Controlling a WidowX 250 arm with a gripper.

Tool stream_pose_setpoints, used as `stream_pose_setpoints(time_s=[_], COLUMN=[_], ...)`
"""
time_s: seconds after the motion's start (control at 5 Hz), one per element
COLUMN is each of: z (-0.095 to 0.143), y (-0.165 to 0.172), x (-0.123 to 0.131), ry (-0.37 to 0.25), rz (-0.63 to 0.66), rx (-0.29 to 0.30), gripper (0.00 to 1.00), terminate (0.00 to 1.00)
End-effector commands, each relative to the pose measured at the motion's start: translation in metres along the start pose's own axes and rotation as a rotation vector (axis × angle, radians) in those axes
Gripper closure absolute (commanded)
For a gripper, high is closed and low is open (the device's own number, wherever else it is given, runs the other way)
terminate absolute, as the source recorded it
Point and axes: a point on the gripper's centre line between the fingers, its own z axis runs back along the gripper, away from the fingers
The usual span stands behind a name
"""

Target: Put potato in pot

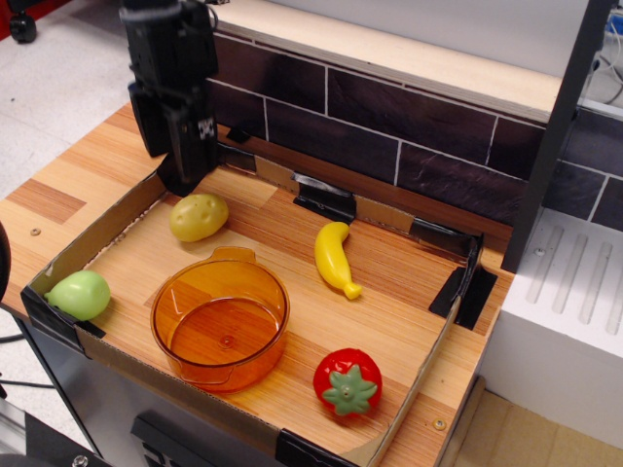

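Observation.image: potato just below claw.

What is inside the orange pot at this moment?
The pot holds nothing; through its clear bottom only the wooden floor shows. The potato lies outside, behind it, near the gripper.

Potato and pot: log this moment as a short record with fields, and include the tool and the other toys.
potato: lying on the wooden tray floor, outside the pot, just beyond its tab handle
pot: orange, upright, nothing inside
tool: above and just behind the potato, holding nothing; whether it is open or shut cannot be told
banana: right of the potato, mid tray
strawberry: near the front right edge
green fruit: front left corner
task state: potato not yet gripped
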Motion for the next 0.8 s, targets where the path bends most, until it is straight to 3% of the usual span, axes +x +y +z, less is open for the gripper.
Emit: stream_pose_setpoints(time_s=[0.0,0.6], z=[-0.008,-0.053], y=[-0.015,-0.018], x=[0.002,-0.001], ry=[-0.012,-0.019], rz=[-0.018,0.036], rx=[0.005,0.08], gripper=[0.0,0.0], terminate=[0.0,0.0])
